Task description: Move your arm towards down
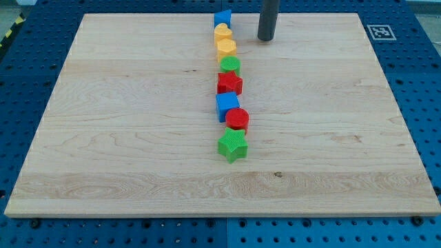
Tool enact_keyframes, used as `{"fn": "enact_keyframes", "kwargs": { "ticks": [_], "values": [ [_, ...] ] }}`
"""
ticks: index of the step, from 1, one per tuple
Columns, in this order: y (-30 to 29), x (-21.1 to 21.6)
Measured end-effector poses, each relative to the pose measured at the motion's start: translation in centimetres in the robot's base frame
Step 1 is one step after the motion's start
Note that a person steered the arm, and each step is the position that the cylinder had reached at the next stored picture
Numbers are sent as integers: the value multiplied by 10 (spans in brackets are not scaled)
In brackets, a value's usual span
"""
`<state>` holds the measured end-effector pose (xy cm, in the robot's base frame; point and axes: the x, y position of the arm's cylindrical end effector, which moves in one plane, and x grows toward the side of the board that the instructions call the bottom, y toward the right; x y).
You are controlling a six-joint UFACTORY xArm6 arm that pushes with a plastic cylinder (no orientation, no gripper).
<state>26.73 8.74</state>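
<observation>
Laid on the board point(103, 138): a column of blocks point(227, 105), strung from mid-board to the far edge, neighbours touching or nearly. Just right of its far end, apart: my tip point(266, 39).

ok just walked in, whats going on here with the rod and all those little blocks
A robot arm ends in a dark rod, and my tip rests near the top edge of a wooden board, touching no block. Left of it, eight blocks form a rough column running down the board, from a blue block at the top to a green star at the bottom. The arm is meant to move downward next.
</observation>
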Motion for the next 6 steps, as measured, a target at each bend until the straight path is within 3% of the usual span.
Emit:
{"fn": "enact_keyframes", "kwargs": {
  "ticks": [3, 6],
  "values": [
    [8, 29],
    [63, 223]
  ]
}}
